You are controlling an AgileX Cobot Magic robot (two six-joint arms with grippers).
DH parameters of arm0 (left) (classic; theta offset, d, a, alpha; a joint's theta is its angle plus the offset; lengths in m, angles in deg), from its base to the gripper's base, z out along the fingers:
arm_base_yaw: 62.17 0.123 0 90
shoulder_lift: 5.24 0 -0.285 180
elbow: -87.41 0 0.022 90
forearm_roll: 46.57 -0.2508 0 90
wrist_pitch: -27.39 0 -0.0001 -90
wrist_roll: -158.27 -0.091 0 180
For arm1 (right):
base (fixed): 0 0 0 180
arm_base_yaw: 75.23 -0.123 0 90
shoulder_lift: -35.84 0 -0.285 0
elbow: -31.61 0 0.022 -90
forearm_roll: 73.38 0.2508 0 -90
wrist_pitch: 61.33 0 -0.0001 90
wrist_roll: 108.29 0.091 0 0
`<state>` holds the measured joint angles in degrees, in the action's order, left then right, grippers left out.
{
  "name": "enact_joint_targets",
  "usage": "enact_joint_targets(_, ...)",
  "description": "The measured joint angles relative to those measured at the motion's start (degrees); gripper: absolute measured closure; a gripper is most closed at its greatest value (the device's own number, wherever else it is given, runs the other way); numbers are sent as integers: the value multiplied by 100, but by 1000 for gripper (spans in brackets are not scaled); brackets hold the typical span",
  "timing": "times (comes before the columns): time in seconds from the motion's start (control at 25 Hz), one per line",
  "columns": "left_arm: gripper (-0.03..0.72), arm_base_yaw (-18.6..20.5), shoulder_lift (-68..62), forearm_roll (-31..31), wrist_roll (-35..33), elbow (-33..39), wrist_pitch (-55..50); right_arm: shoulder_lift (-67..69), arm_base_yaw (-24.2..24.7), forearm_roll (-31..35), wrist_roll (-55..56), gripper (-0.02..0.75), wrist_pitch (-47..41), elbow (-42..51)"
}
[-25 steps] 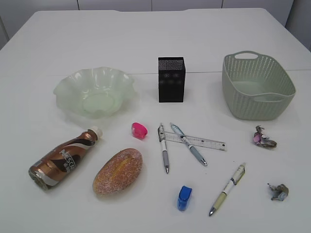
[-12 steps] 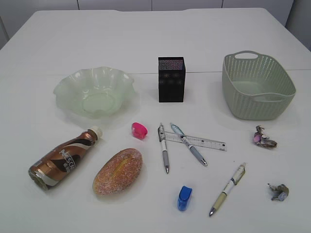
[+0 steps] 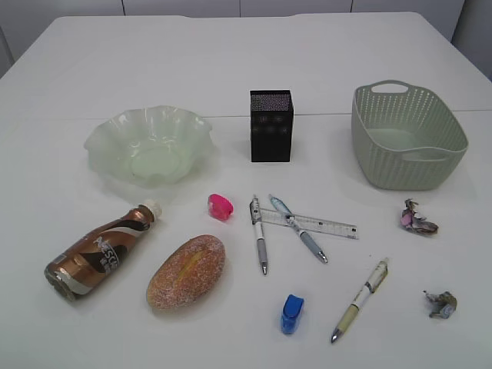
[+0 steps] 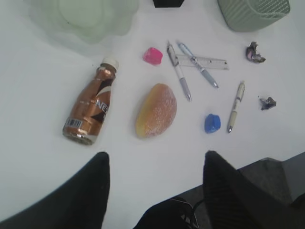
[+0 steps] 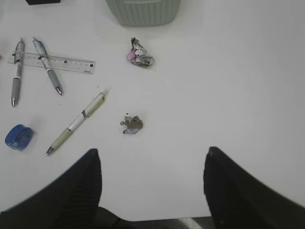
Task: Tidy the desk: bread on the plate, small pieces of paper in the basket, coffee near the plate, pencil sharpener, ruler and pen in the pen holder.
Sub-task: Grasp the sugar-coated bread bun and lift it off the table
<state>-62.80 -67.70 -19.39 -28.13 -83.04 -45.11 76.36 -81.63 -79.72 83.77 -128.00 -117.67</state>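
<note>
Brown coffee bottle (image 3: pixel 100 252) lying on side left of bread (image 3: pixel 187 270); green plate (image 3: pixel 148 144) behind, nothing in it; ruler (image 3: pixel 311 223) under two pens (image 3: pixel 259 234), near black pen holder (image 3: pixel 270 126); left gripper (image 4: pixel 155 167) jaws apart, clear of table; right gripper (image 5: pixel 152 164) jaws apart above paper scrap (image 5: pixel 132 125).

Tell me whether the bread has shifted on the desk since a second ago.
No. The bread lies in the same spot, between the coffee bottle and the blue pencil sharpener, as in the earlier exterior views.
</note>
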Motion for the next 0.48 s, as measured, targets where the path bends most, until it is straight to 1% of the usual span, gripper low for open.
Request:
enact_joint_targets(0.16,235,0,-436,163,-66,-535,11,0,0,0,69,218,106,0)
enact_joint_targets(0.28,235,-40,-661,349,-181,-786,11,0,0,0,196,218,96,0)
enact_joint_targets(0.4,235,-331,-780,297,-226,-948,22,0,0,0,349,218,32,0)
enact_joint_targets(0.48,235,-693,-859,120,-226,-983,22,27,0,0,468,218,-150,0)
